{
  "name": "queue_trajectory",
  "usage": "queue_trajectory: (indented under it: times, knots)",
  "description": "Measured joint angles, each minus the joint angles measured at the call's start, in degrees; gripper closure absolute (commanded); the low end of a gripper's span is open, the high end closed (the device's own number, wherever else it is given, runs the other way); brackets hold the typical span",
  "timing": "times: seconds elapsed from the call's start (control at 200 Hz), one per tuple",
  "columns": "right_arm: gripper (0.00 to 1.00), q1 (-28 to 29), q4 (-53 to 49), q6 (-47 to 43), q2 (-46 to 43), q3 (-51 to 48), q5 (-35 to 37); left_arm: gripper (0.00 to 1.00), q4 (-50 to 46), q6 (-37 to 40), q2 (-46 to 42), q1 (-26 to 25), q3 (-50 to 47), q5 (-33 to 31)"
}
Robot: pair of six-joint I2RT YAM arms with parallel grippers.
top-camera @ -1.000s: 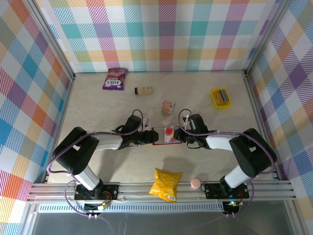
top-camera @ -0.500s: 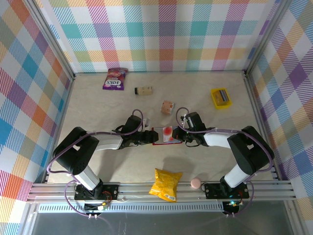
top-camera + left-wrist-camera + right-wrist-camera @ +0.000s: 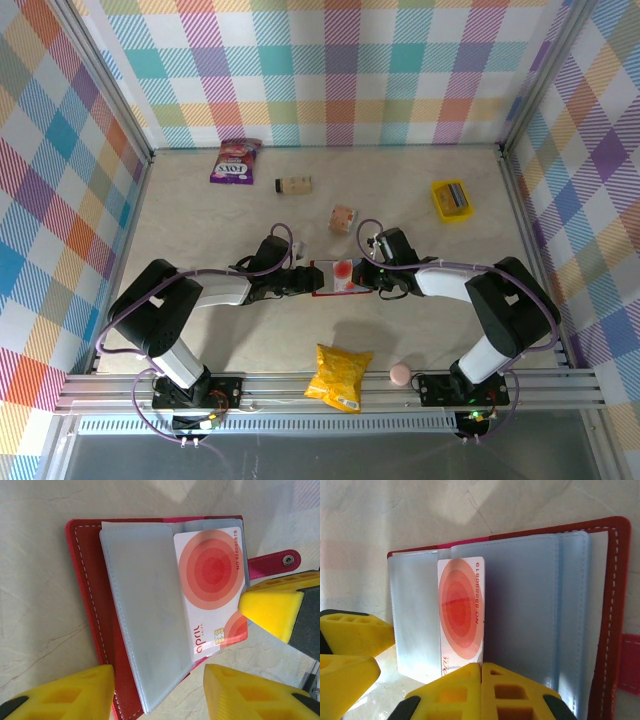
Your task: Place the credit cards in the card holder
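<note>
The red card holder [image 3: 85, 580] lies open on the table, its clear plastic pockets facing up [image 3: 322, 280]. A white credit card with red rings [image 3: 212, 575] sits partly inside one pocket [image 3: 462, 610]. My right gripper [image 3: 481, 672] is shut, its joined fingertips butted against the card's outer end [image 3: 368, 274]. My left gripper [image 3: 159, 690] stands open astride the holder's near edge, one finger [image 3: 70, 695] at the red cover [image 3: 300, 281]. A grey card lies in the yellow tray [image 3: 438, 203].
At the back are a purple snack bag [image 3: 234, 160], a small bottle [image 3: 294, 184] and a small tan box [image 3: 343, 218]. A yellow chip bag [image 3: 341, 377] and a pink round thing [image 3: 399, 374] lie near the front rail.
My right gripper has crept slightly left against the card, which now sits a little deeper in the pocket. The left gripper and holder have stayed still.
</note>
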Motion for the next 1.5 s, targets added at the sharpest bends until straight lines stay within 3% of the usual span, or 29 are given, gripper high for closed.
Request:
queue_trajectory:
  times: [1.5]
  knots:
    - [1.00, 5.88, -5.42, -0.52, 7.56, 9.66, 1.38, 0.52, 0.52, -0.31, 0.59, 0.07, 0.00, 1.07]
